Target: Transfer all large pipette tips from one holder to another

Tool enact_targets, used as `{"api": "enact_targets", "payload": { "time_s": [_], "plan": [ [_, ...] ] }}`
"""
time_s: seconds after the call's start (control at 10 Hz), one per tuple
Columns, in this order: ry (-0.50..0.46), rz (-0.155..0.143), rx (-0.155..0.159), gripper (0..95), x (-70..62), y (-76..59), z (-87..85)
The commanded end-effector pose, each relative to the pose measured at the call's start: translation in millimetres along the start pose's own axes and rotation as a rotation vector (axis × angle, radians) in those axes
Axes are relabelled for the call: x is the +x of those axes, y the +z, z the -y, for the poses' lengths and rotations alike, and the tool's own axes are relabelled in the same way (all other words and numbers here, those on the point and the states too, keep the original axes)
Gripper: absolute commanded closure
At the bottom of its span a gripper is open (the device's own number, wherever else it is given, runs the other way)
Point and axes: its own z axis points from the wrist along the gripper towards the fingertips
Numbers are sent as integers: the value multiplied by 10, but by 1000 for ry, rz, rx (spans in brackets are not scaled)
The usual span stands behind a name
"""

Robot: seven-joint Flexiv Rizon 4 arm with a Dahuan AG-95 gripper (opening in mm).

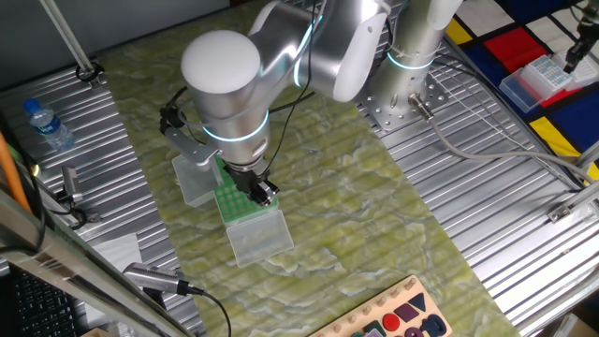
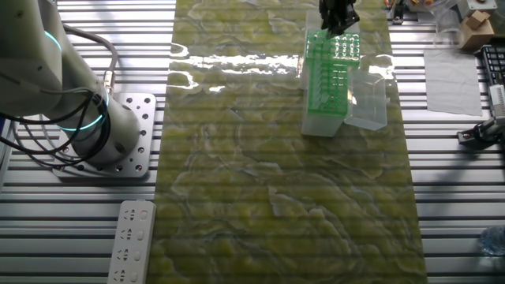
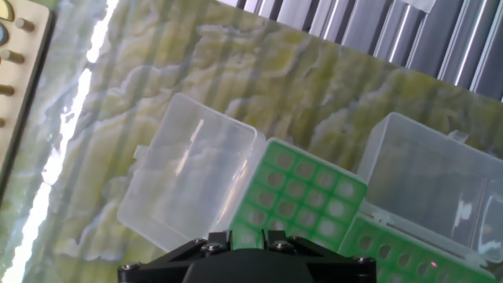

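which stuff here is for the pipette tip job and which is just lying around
For the job:
- green tip racks
- large pipette tips
- gripper
- clear open lids

Lying about:
- water bottle
- wooden shape board
- white power strip

Water bottle (image 1: pixel 44 124) on ribbed metal, white power strip (image 2: pixel 132 241), wooden shape-sorter board (image 1: pixel 401 316), green-yellow mat (image 2: pixel 276 189)

The silver arm (image 1: pixel 309 47) reaches out from its base (image 2: pixel 118 142) and bends down over the table, wrist pointing straight down. The black gripper (image 1: pixel 262 192) hangs low at its end, fingers close together; whether they pinch anything cannot be seen.
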Motion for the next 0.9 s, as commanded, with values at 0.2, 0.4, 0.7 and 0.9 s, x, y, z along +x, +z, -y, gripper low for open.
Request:
{"api": "enact_targets", "payload": {
  "time_s": [0.2,0.4,0.7,0.9],
  "plan": [
    [8,7,2,950,-2,17,-1],
    [14,8,0,950,-2,22,-3],
    [29,3,-6,950,1,-74,-16],
    [29,-7,-5,950,19,-280,-50]
  ]
}}
